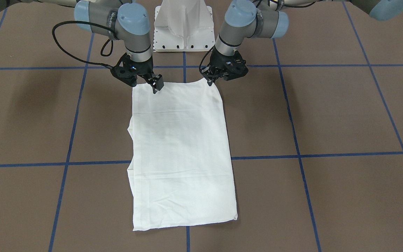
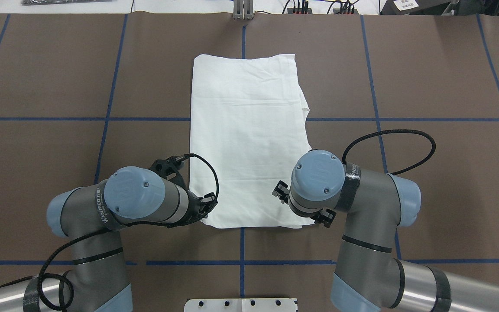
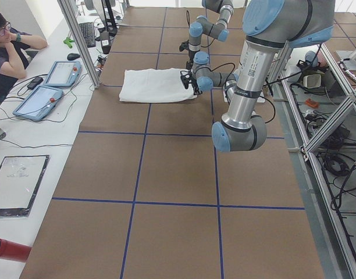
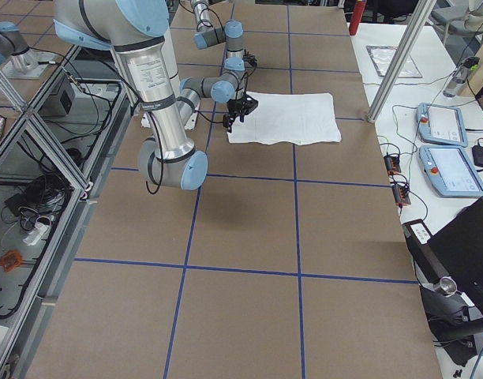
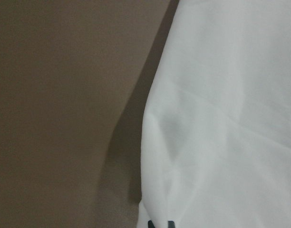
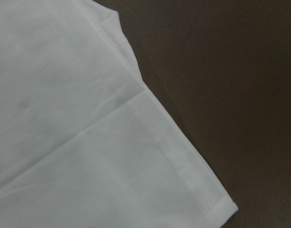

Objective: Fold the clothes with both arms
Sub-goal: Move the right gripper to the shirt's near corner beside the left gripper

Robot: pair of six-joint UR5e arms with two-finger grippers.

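Two corners matter in the front view. The shirt [image 1: 182,150], folded to a long white rectangle, lies mid-frame on the desk [image 1: 327,115] with a gripper at each upper corner. The left gripper [image 1: 209,82] (on the frame's right) has its fingers drawn together on a corner that peaks up off the desk, so it looks to be pinching cloth. The right gripper [image 1: 156,86] touches the upper left corner; its fingers are wide open.

Overhead, the shirt runs from upper centre down to the left arm [image 2: 134,199] at lower left and the right arm [image 2: 319,175] at lower right, which cover the fingers.

Both side views show the shirt small and high in the frame, with the grippers at its robot-side end (too small to judge).

From the left wrist, cloth fills the right half. Its raised edge throws a wide shadow, and two dark fingertips [image 5: 151,223] sit close together at the bottom edge.

From the right wrist, a hemmed corner lies flat at lower right, with no fingers in frame.

The likely risk is that if only one corner is truly held, lifting would drag the shirt askew and spoil the fold. A shallow pinch could also catch only the top layer, letting the layers slide apart.
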